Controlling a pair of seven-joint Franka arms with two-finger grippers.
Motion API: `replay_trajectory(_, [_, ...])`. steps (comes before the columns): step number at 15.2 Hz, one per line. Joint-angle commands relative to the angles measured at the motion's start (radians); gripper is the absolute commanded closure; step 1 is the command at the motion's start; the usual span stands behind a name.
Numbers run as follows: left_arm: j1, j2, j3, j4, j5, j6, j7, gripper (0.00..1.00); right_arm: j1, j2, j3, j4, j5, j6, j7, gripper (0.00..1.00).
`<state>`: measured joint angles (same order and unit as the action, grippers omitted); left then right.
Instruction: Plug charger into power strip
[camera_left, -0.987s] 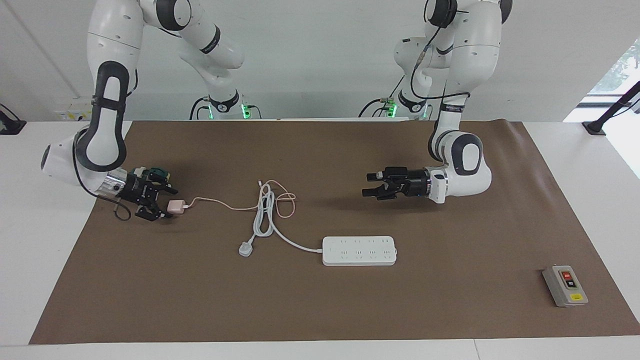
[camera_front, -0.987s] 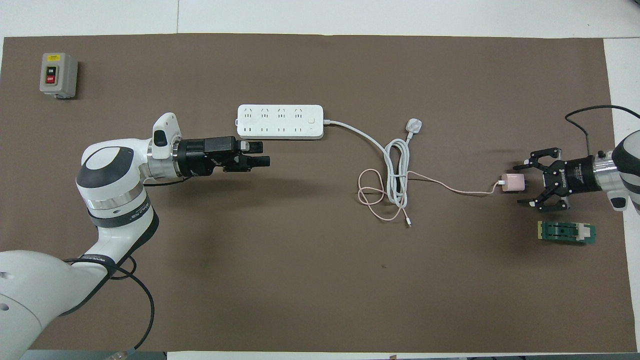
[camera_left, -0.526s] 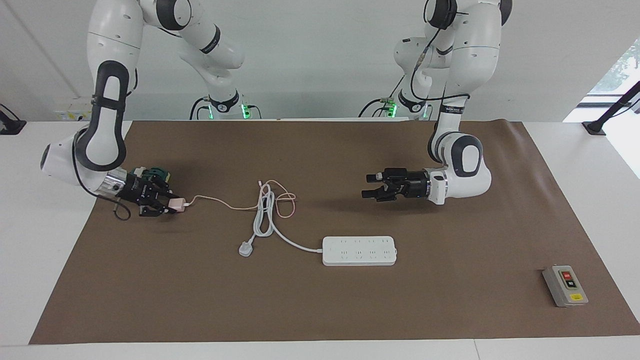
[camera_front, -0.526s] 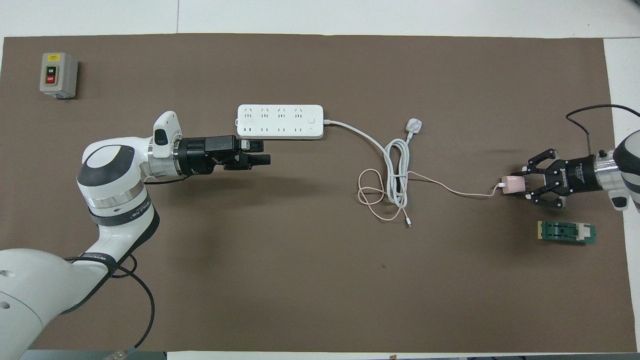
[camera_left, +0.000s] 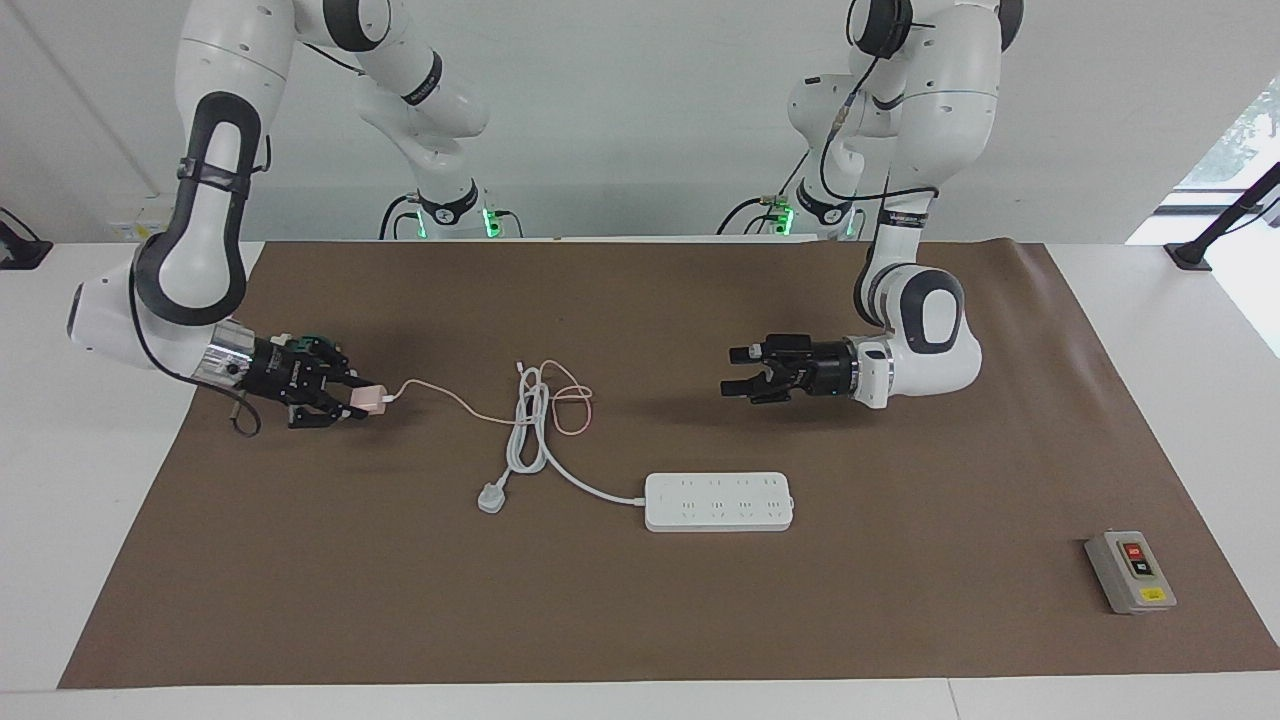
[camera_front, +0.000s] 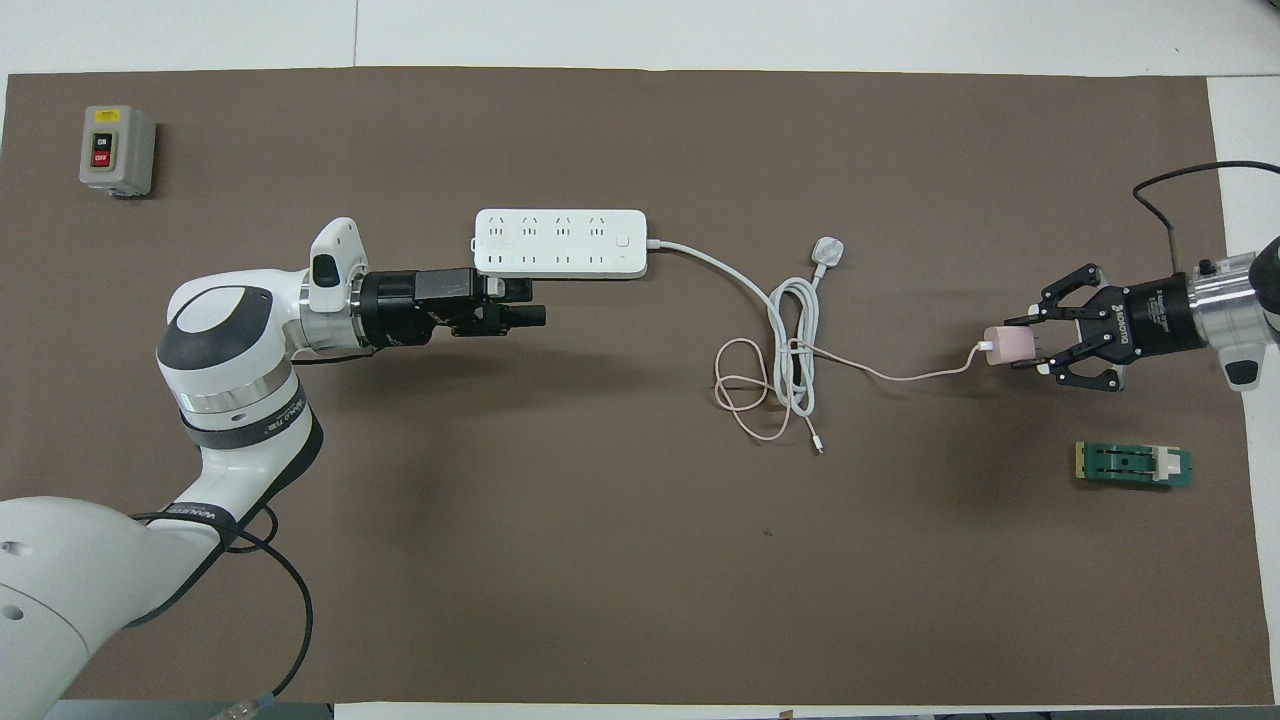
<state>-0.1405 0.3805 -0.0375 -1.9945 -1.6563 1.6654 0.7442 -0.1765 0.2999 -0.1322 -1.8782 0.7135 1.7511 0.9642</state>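
Note:
The pale-pink charger (camera_left: 372, 400) (camera_front: 1008, 346) is held in my right gripper (camera_left: 352, 400) (camera_front: 1022, 348), which is shut on it a little above the brown mat near the right arm's end. Its thin pink cable (camera_left: 440, 392) (camera_front: 900, 377) trails to a loose loop on the mat. The white power strip (camera_left: 718, 501) (camera_front: 560, 243) lies flat in the middle, farther from the robots. My left gripper (camera_left: 745, 372) (camera_front: 525, 305) is open and empty, hovering well above the mat beside the strip, on the side nearer to the robots.
The strip's thick white cord is coiled over the pink cable loop and ends in a white three-pin plug (camera_left: 490, 497) (camera_front: 828, 250). A grey button box (camera_left: 1130, 571) (camera_front: 116, 149) sits toward the left arm's end. A small green part (camera_front: 1133, 465) lies near the right gripper.
My right gripper has closed on the charger and lifted it slightly off the mat, pulling the cable with it. The left gripper has hardly moved.

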Motion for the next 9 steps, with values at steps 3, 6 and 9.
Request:
replay_trajectory(3, [-0.027, 0.011, 0.011, 0.022, -0.039, 0.011, 0.014, 0.00, 0.156, -0.129, 0.002, -0.002, 0.023, 0.007, 0.243, 1.00])
replay_trajectory(6, [-0.025, 0.012, 0.011, 0.022, -0.039, 0.014, 0.014, 0.00, 0.248, -0.131, 0.002, 0.065, 0.046, 0.008, 0.350, 1.00])
replay_trajectory(9, [-0.025, 0.014, 0.011, 0.023, -0.045, 0.013, 0.014, 0.00, 0.336, -0.134, 0.002, 0.079, 0.060, 0.054, 0.425, 1.00])
